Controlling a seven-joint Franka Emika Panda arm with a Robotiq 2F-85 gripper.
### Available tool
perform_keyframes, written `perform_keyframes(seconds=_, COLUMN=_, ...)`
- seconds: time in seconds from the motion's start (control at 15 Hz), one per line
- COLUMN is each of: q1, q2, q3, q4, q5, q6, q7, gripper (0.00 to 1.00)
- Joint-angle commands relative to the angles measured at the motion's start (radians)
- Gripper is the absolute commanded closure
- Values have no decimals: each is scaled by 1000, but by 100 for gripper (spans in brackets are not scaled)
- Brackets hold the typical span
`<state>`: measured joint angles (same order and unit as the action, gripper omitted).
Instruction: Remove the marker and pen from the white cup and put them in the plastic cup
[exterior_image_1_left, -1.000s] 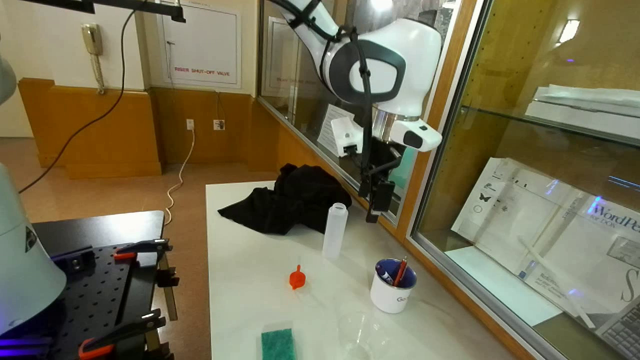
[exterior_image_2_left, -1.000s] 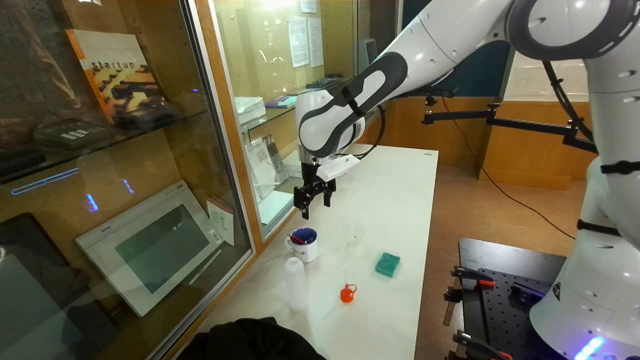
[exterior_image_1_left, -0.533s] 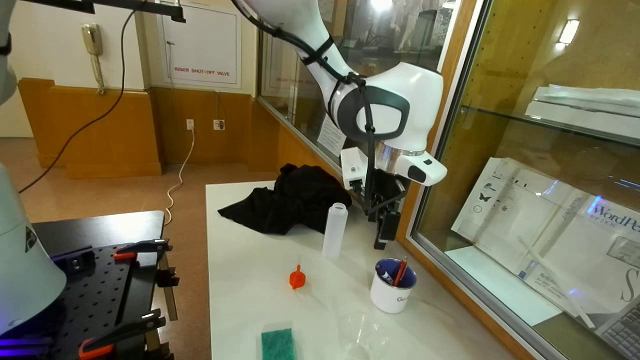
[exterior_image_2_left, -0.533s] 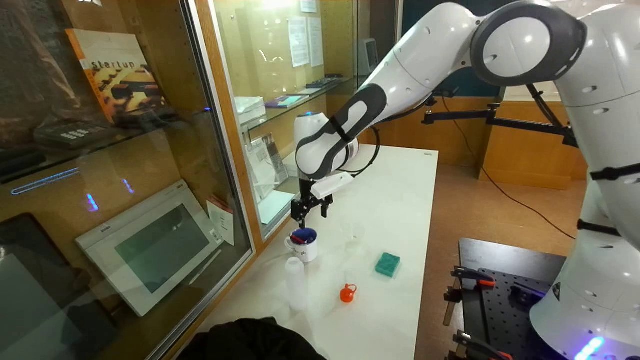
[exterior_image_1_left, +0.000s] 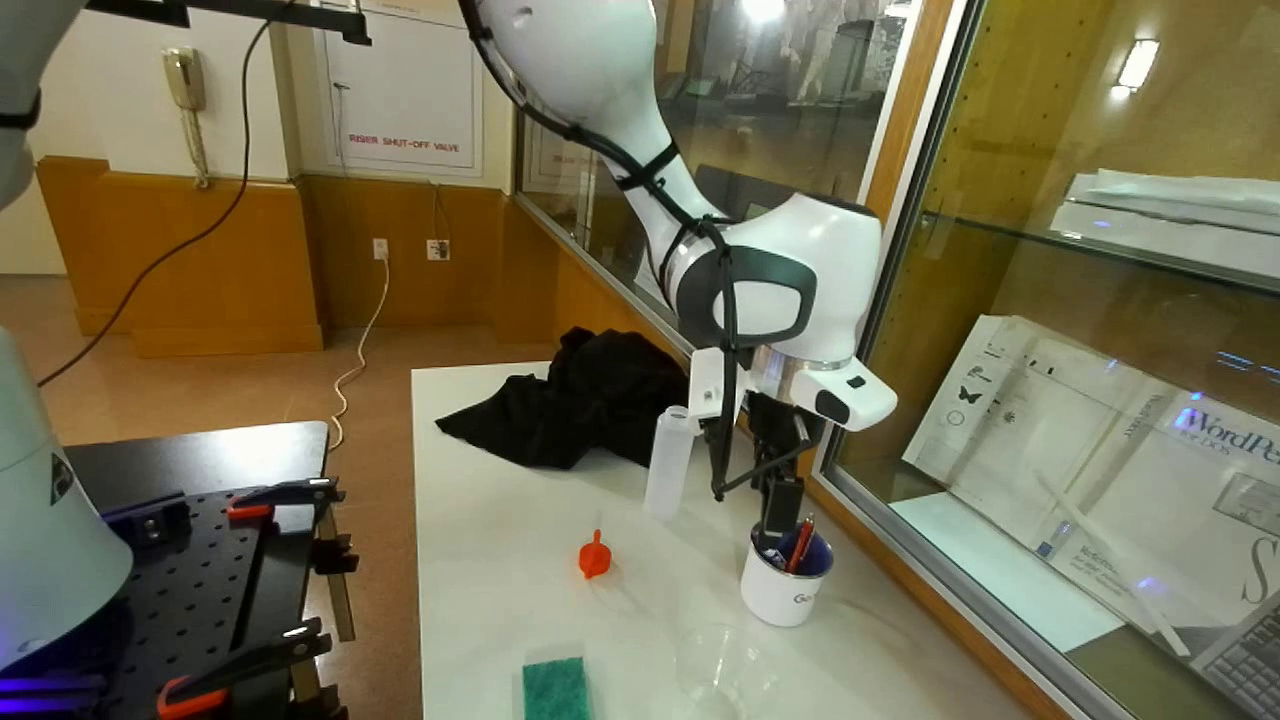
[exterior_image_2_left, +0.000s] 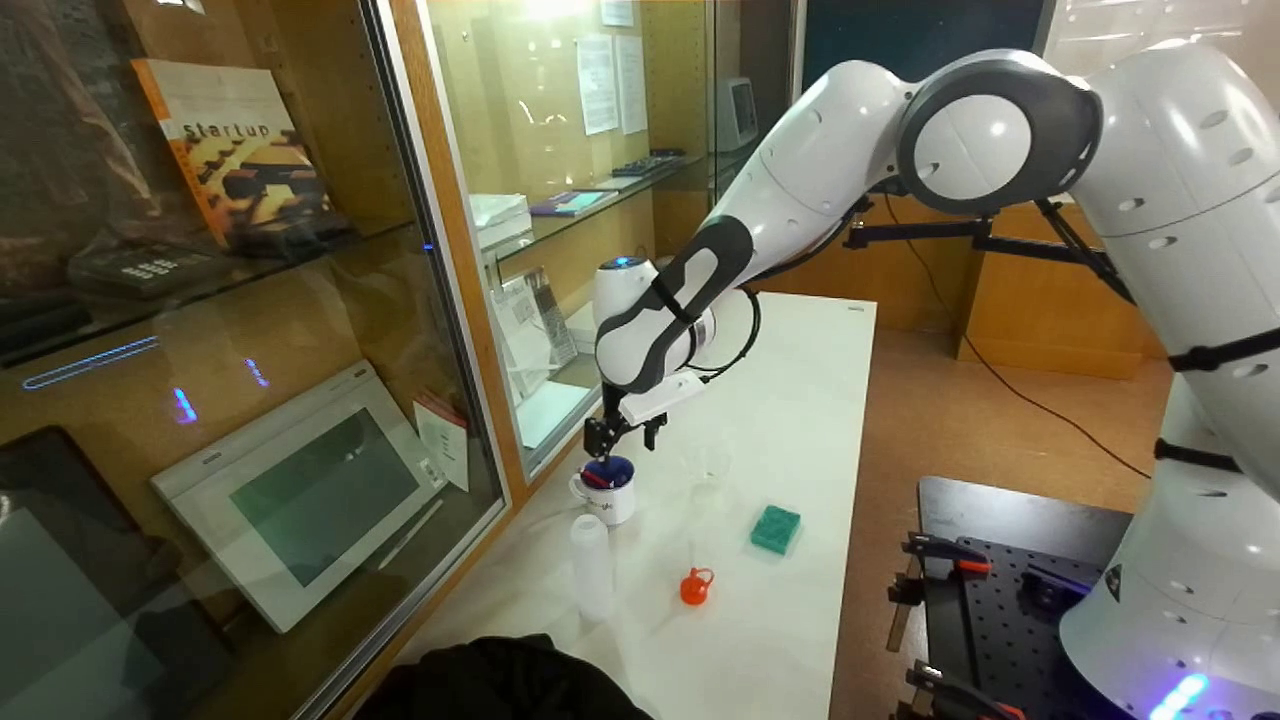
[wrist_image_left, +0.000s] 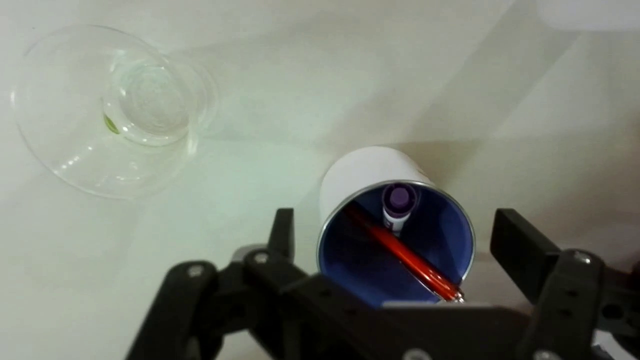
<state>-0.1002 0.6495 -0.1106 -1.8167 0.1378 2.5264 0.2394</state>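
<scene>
Pen (wrist_image_left: 405, 255) and marker (wrist_image_left: 398, 200) both rest inside the white cup (wrist_image_left: 367, 167), which shows between the widely spread fingers (wrist_image_left: 520, 245) of the gripper (wrist_image_left: 400, 235) in the wrist view, while the clear plastic cup (wrist_image_left: 82, 165) stands apart from it.

Decently bright, blue glare on the cabinet glass (exterior_image_2_left: 250, 345) by the long edge of the bench (exterior_image_2_left: 790, 430); wrist view's kinda soft, hazy overlapping shadows.
</scene>
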Motion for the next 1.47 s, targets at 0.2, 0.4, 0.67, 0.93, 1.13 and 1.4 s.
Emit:
perform_keyframes(seconds=0.2, q1=8, q2=71, q3=-17, q4=67, q5=3, q6=-2, q7=40, gripper=0)
perform_keyframes(seconds=0.4, q1=8, q2=94, q3=-17, q4=93, q5=6, q6=-10, q7=52, gripper=1)
perform_keyframes(seconds=0.67, q1=10, q2=118, q3=-14, q4=123, q5=7, q6=-16, q7=60, gripper=24)
perform_keyframes(seconds=0.93, q1=11, q2=134, q3=-13, q4=145, q5=8, q6=-22, q7=64, gripper=47)
perform_keyframes(seconds=1.13, q1=10, q2=143, q3=-11, q4=159, q5=9, q6=-29, q7=63, gripper=67)
perform_keyframes(seconds=1.4, q1=8, q2=146, q3=-8, q4=170, q5=11, q6=-42, q7=61, gripper=96)
